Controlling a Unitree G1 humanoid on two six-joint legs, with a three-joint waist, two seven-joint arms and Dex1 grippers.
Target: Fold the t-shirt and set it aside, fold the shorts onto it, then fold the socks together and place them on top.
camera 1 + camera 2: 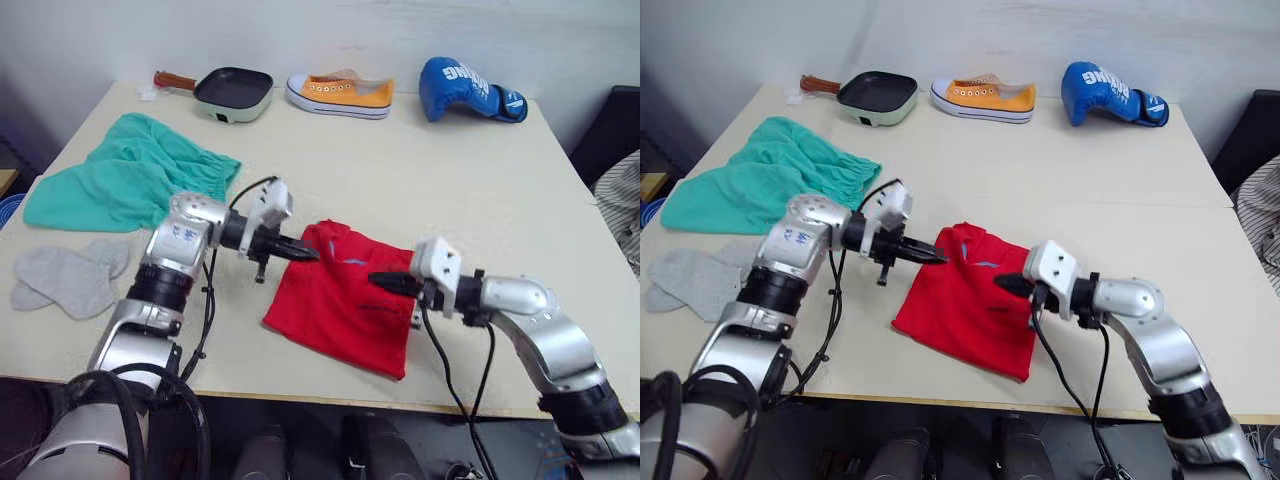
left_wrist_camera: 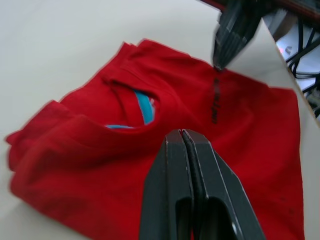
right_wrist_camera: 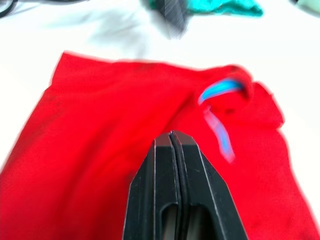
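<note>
1. Near the table's (image 1: 420,160) front edge lies the t-shirt (image 1: 340,300), folded into a compact red rectangle, collar with blue lining facing up.
2. The left gripper (image 1: 300,250) hovers at the t-shirt's collar end, fingers pressed together, holding nothing.
3. The right gripper (image 1: 385,282) sits over the t-shirt's right part, fingers likewise pressed together and empty; its tip is well above the cloth.
4. The shorts (image 1: 125,175) lie rumpled at the table's left side, well apart from the t-shirt.
5. The socks (image 1: 70,275) lie flat, overlapping, just in front of the shorts near the left edge.
6. Along the far edge stand a pan (image 1: 232,92), empty inside, an orange shoe (image 1: 342,95) and a blue boxing glove (image 1: 468,90).
</note>
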